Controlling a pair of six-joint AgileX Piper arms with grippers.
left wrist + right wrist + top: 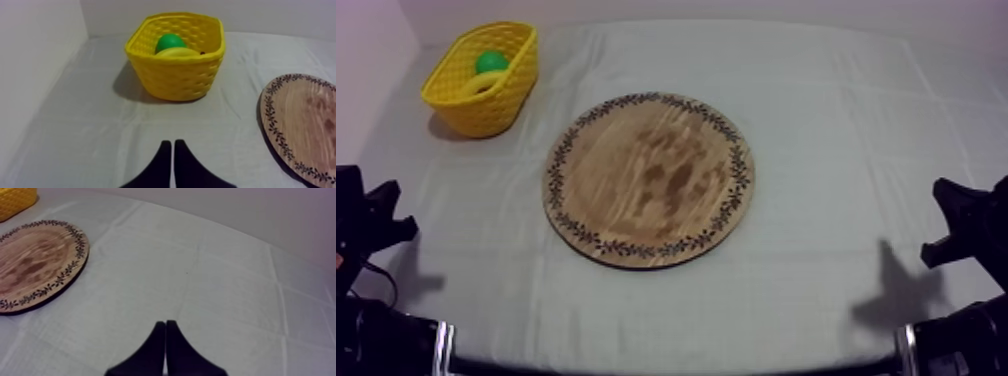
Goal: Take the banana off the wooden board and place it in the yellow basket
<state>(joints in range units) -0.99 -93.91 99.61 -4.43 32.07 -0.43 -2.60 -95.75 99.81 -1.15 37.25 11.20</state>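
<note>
The right gripper [165, 324] has its 2 black fingers pressed together in a narrow wedge over the grey-white cloth [235, 283]. Off to its side lies the round wooden board [37, 263], with a corner of the yellow basket [15, 200] beyond it.

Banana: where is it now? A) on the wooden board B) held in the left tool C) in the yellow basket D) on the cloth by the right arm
C: the banana lies inside the yellow basket beside a green fruit, off the wooden board.
</note>
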